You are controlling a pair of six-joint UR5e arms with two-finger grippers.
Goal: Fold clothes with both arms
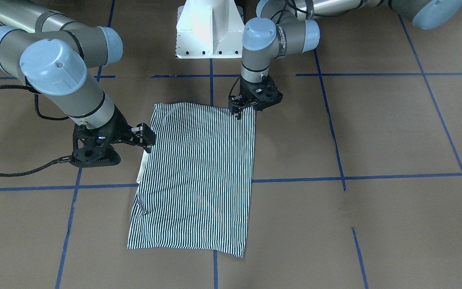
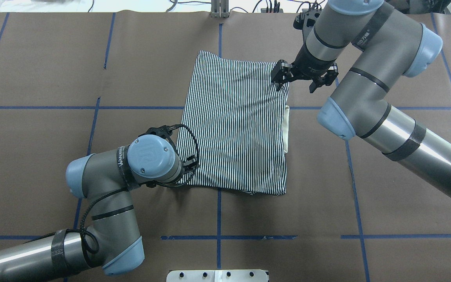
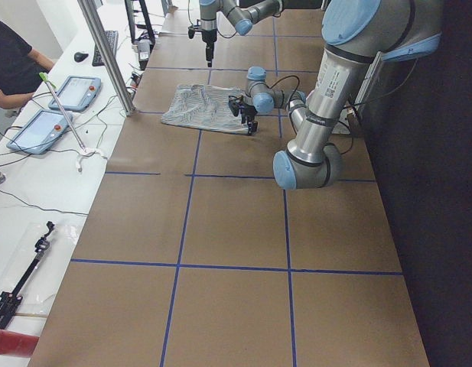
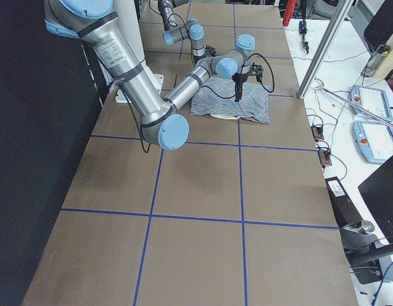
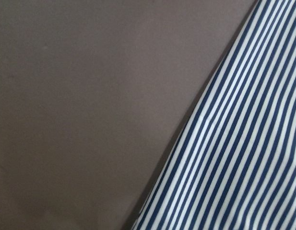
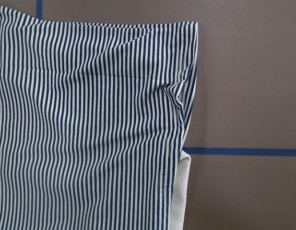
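The shirt [image 1: 199, 176] lay flat in the middle of the table [image 1: 375, 132], folded into a neat striped rectangle with the stripes running away from the robot. A sliver of cream collar [image 1: 142, 172] peeked out from under its edge on the robot's right.

The left gripper [image 1: 239, 114] was down low at the corner nearest the robot on its left side, with the fingertips right at the cloth. Its wrist camera saw only brown table and a blurred slant of stripes, so I could not tell whether the fingers were pinched on the fabric or apart.

The right gripper [image 1: 148, 147] hung above the shirt's right edge, clear of the cloth, pointing down. From the far side of the table it showed side-on, one finger hiding the other, but its fingers were apart. Its wrist camera looked down on a shirt corner, a puckered seam and the collar.
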